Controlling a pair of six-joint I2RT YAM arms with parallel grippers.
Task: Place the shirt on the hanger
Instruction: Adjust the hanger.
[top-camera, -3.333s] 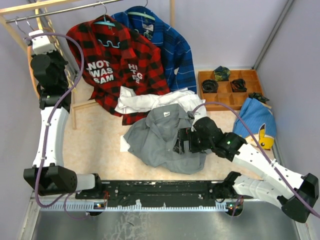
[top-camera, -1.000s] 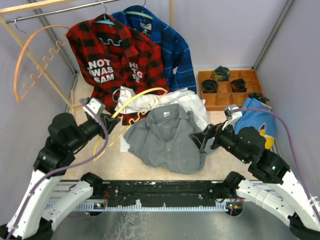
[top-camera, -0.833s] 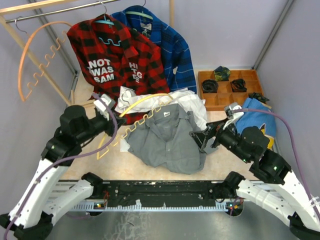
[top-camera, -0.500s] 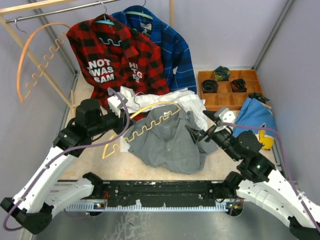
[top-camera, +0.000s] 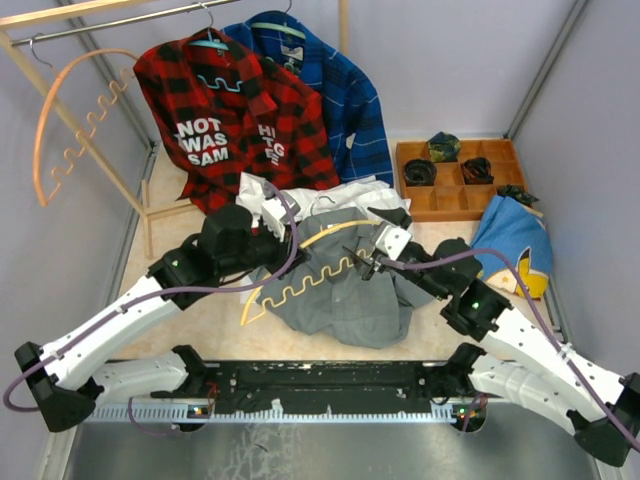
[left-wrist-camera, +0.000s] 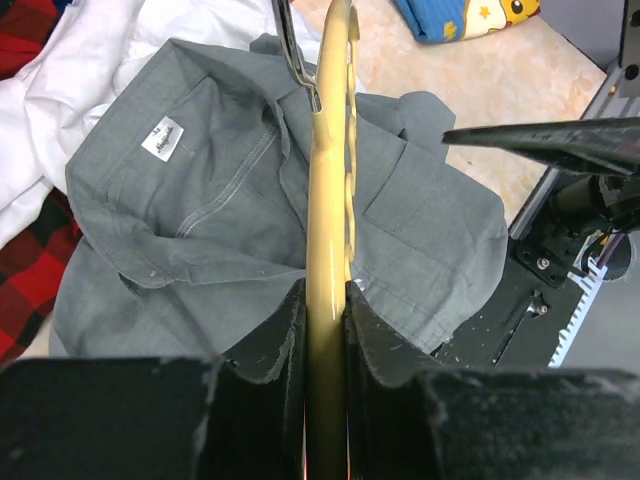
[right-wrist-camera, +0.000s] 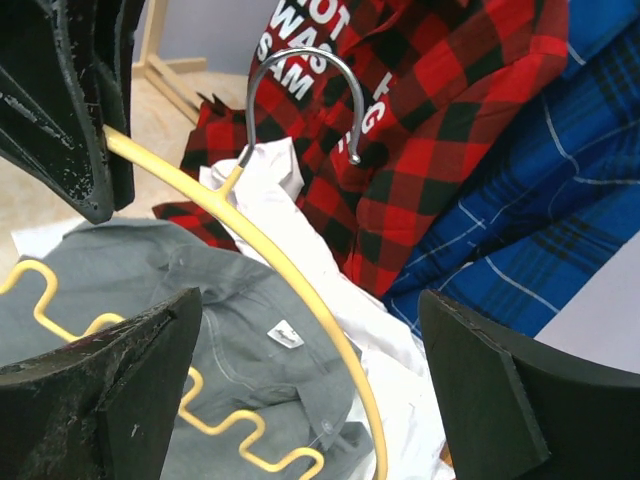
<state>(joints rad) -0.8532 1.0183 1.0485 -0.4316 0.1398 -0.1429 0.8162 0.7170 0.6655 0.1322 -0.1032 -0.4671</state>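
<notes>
1. The plain grey collared button-up shirt (top-camera: 345, 300) lies crumpled at the centre of the top view, label and chest pocket showing. Its upper edge overlaps a white shirt (top-camera: 300, 205).
2. The pale yellow curved hanger with wavy bar and silver hook (left-wrist-camera: 328, 200) crosses the shirt's collar.
3. The left gripper (left-wrist-camera: 326, 310) is clenched on the hanger's arc.
4. The right gripper (right-wrist-camera: 310, 310) is spread wide, grasping nothing.

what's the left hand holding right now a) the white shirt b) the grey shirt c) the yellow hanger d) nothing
c: the left hand is clamped on the yellow hanger, which it holds over the grey shirt lying below.
</notes>
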